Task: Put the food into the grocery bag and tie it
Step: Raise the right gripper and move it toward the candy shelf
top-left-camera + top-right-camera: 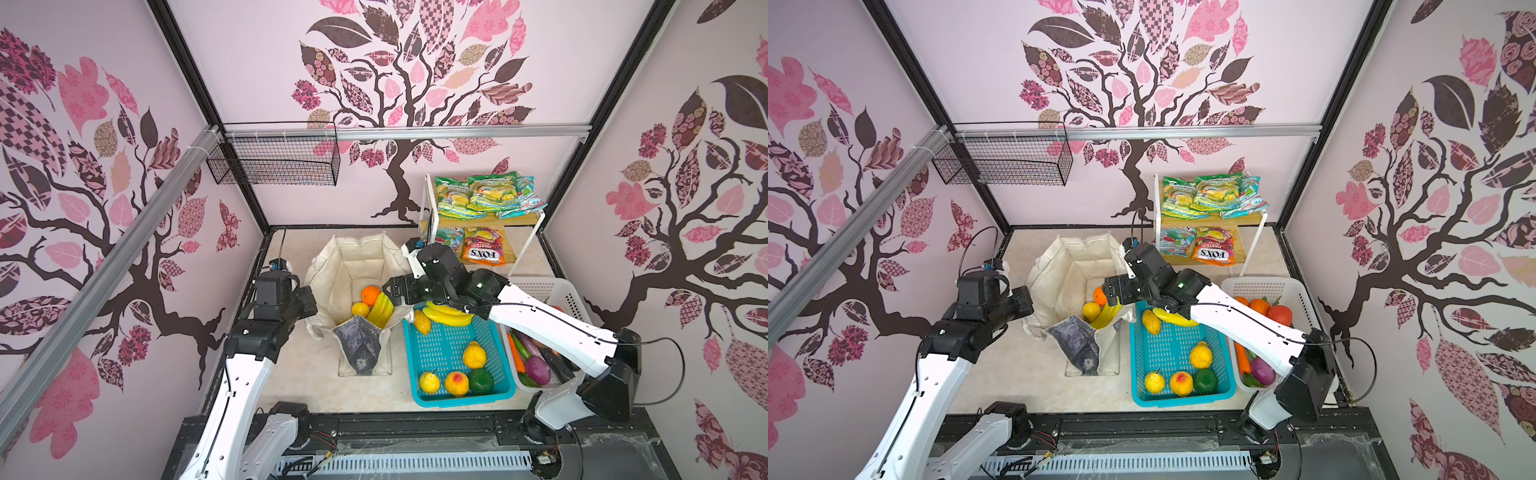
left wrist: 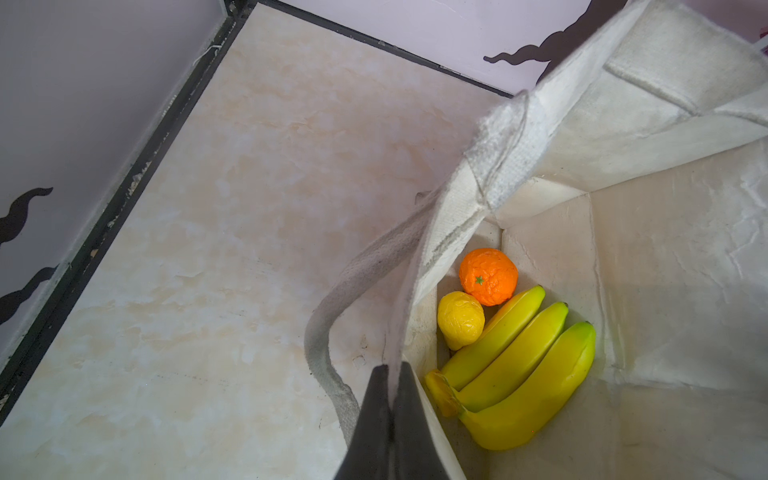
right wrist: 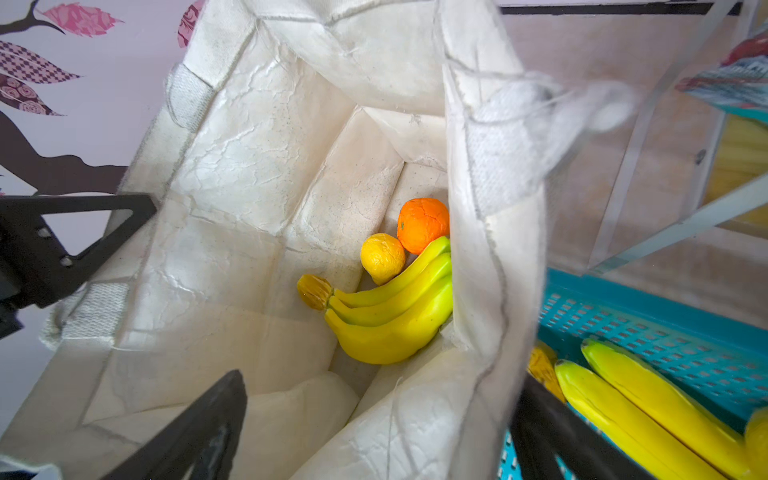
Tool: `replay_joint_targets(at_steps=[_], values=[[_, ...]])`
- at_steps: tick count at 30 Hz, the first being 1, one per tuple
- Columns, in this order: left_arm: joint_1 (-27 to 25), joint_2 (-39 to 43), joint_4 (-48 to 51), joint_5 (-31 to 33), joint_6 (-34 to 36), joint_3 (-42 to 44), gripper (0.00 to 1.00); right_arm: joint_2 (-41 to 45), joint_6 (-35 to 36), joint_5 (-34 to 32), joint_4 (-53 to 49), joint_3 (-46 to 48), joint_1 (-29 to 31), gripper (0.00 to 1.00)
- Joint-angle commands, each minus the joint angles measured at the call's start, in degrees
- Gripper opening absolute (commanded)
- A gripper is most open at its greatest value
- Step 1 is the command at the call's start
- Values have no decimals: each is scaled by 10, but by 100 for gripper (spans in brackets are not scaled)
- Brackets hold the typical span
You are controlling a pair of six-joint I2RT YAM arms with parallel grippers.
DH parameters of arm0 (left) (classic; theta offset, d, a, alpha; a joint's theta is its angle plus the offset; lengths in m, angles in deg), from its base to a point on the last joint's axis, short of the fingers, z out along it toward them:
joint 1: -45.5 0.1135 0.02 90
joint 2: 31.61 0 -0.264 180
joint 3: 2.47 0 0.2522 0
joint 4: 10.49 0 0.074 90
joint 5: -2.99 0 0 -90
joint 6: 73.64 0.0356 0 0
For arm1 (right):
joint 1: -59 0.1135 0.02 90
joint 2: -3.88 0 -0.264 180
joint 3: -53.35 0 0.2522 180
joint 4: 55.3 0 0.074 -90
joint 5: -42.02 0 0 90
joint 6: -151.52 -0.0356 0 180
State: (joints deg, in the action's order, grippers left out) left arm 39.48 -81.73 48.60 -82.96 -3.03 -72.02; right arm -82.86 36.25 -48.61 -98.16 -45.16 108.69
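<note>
Jaws of the left gripper [image 2: 392, 368] were pinched shut on the left-side rim of the grocery bag [image 1: 357, 266], holding its mouth open. The right gripper [image 3: 380, 376] hung over the bag's opposite wall with its jaws spread wide and empty, one finger above the inside and one outside. Below them, on the bag's floor, lay a banana bunch [image 2: 519, 365], with a yellow lemon-like fruit [image 2: 460, 319] touching it and an orange [image 2: 489, 276] just beyond, close to the far end wall. Just beside the bag stood the teal basket [image 1: 461, 401], with a second banana bunch [image 1: 446, 314] at its far end and more toy fruit nearer, and on its other side the white basket [image 1: 536, 286] of vegetables. Farthest back, the snack packets [image 1: 490, 195] lay on the shelf [image 1: 536, 232], none in the bag, so the packing looked barely begun. To do this step well, the right arm would best rise straight up until both fingers cleared the rim, so that neither caught the canvas and tugged it from the left pinch, and only then swing to the next fruit; coming drops should go to the barer near floor
</note>
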Motion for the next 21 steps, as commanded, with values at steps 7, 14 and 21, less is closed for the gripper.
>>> replay_joint_targets(at_steps=[7, 14, 21], values=[[2, 15, -6, 7, 9, 12, 0, 61, 95, -62, -73, -128, -4, 100], [2, 29, -4, 13, 14, 15, 0, 88, 121, -103, -100, -174, -37, 100], [2, 32, -5, 6, 15, 16, 0, 134, 108, -90, -102, -198, -143, 100]])
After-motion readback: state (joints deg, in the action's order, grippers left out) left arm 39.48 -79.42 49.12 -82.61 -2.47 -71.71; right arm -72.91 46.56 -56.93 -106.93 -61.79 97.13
